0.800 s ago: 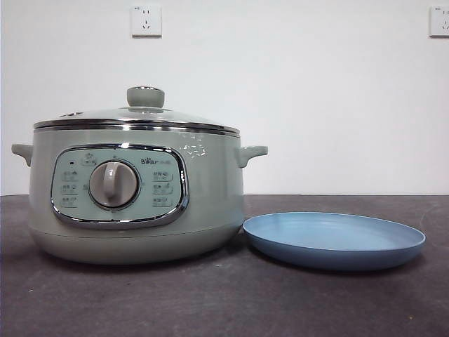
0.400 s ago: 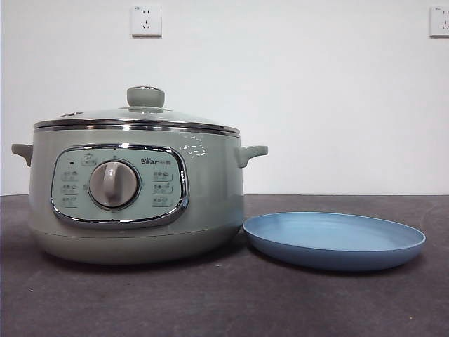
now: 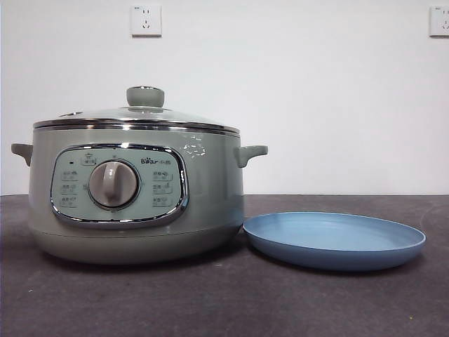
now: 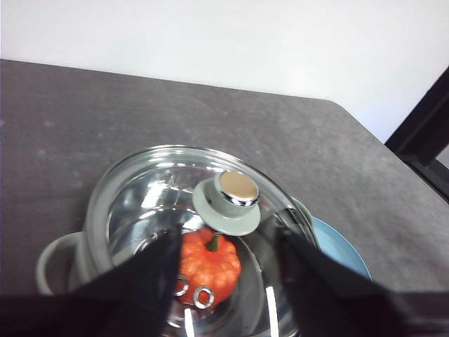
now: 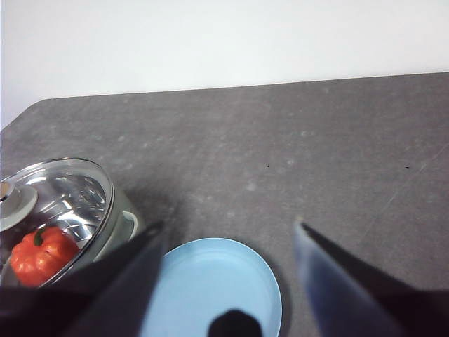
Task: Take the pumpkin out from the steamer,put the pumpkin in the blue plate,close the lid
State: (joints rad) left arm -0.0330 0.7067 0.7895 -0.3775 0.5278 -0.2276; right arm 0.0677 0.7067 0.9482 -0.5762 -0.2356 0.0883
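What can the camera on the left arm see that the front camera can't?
Only the left wrist view shows the pumpkin, sitting inside the steamer under the glass lid, and the left gripper above it with jaws open. Only the front view shows the steamer's dial, control panel and the two wall sockets. Both show the steamer, its closed lid with the green knob, and the blue plate beside it.

A dark grey table (image 3: 224,302) with a faintly speckled, matte top carried everything here. The steamer (image 3: 133,189) stood squarely on it, lid (image 3: 137,116) seated on its chrome rim. Just beside it, at its base, the blue plate (image 3: 334,240) lay flat on the tabletop, its near edge almost under the steamer's side handle.
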